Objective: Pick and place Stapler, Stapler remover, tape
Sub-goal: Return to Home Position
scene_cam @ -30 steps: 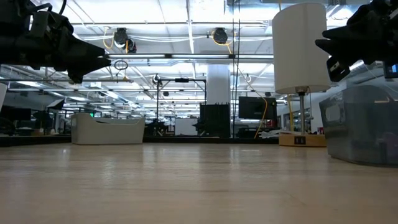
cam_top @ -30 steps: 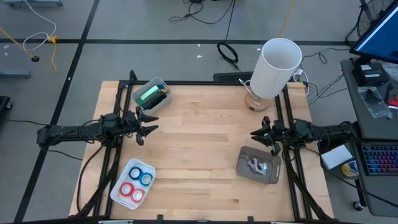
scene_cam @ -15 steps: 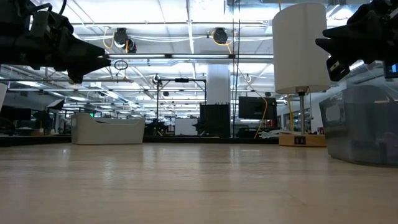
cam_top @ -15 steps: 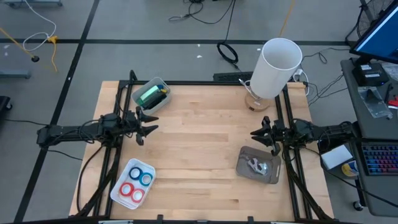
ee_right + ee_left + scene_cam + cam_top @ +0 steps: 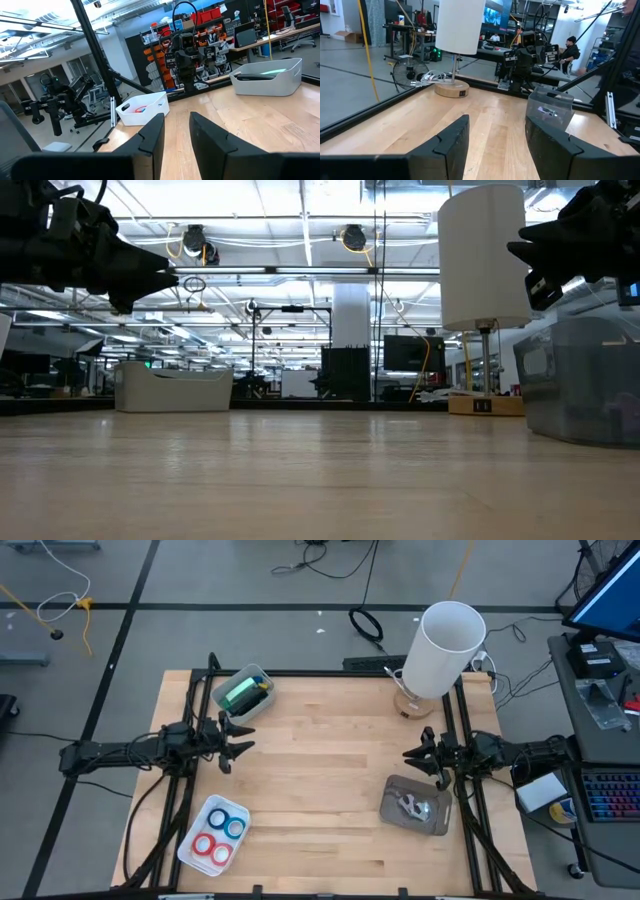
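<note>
1. The left gripper (image 5: pixel 241 739) is hanging over the left edge of the table (image 5: pixel 320 775), its fingers spread apart and grasping nothing.
2. The right gripper (image 5: pixel 418 756) is hanging over the right edge, facing the left one across the bare wood. Its fingers are likewise parted and gripping nothing.
3. A white bin (image 5: pixel 196 827) is sitting in the lower-left corner of the high view and is holding all the tape. Two blue tape rolls (image 5: pixel 232 826) are lying flat on the side nearer the table's middle. Two red tape rolls (image 5: pixel 210 848) are lying flat just beside them, nearer the corner.
4. A second white bin (image 5: pixel 270 86) is sitting at the upper-left corner, well apart from the first. It is carrying a green stapler (image 5: pixel 240 694) with a darker item beside it, too small to tell what.
5. A grey bin (image 5: pixel 585 385) is resting on the right side, just beside the right gripper. It is holding the staple removers (image 5: pixel 412 807), which are showing only as small pale shapes on its floor.
6. A white lamp (image 5: pixel 448 645) is standing at the upper-right corner, outside every bin.
</note>
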Available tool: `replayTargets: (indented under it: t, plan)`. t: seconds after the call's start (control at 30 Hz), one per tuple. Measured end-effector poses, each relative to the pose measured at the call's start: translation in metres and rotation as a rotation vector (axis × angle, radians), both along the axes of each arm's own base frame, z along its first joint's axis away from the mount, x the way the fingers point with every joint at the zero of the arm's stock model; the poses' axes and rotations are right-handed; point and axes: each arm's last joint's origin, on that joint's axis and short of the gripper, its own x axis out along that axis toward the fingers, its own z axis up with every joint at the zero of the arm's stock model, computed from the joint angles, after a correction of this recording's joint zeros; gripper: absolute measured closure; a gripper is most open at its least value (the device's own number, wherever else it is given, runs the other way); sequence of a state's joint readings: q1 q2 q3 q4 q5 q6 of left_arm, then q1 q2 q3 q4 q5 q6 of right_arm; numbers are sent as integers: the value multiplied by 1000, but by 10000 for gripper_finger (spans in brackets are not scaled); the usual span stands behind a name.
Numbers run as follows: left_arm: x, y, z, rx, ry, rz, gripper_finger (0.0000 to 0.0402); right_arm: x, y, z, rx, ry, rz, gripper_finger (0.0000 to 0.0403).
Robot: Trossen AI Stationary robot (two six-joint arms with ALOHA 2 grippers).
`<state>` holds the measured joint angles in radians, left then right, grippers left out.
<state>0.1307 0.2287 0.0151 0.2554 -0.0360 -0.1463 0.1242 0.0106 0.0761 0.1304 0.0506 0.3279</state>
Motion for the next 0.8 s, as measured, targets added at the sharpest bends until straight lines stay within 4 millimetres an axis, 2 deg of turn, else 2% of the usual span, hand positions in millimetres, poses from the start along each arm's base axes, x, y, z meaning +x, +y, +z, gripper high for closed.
replayTargets:
  t: [0.8]
  plan:
    - [0, 0, 0, 2, 0, 0, 210, 0, 0, 0, 0, 0, 0, 318]
